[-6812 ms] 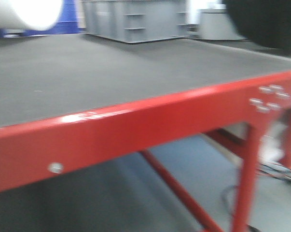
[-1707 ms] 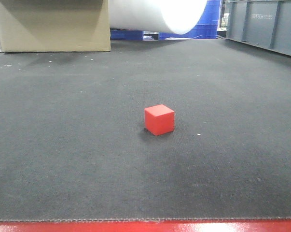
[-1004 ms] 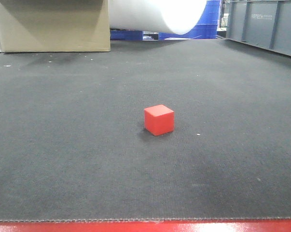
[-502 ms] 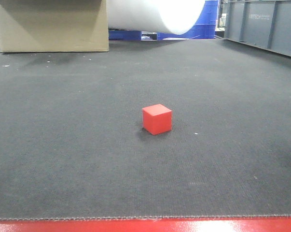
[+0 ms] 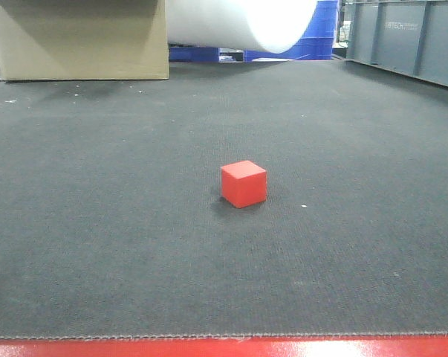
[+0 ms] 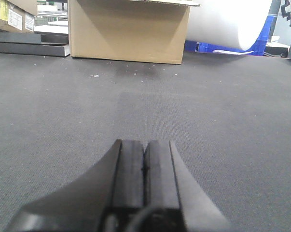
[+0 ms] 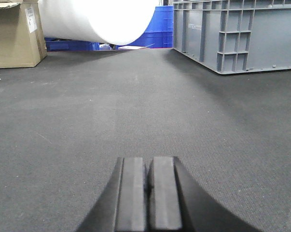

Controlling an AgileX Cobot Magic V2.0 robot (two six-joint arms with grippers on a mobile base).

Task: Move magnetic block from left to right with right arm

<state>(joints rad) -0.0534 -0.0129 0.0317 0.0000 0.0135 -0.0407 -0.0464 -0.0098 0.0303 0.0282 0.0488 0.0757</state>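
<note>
Containers: cardboard box (image 5: 79, 39) at the far left of the table, contents hidden; grey plastic crate (image 7: 242, 34) at the far right, interior not visible; blue crates (image 5: 316, 30) behind a large white roll (image 5: 238, 22).

Surface: dark grey mat (image 5: 97, 223), red table rail (image 5: 209, 349) along the near edge.

Magnetic block (image 5: 244, 184): red cube, resting alone mid-mat, nothing touching it.

Left gripper (image 6: 145, 162): jaws pressed together, empty, well above bare mat.

Right gripper (image 7: 147, 179): jaws together, empty, block not in its view.
</note>
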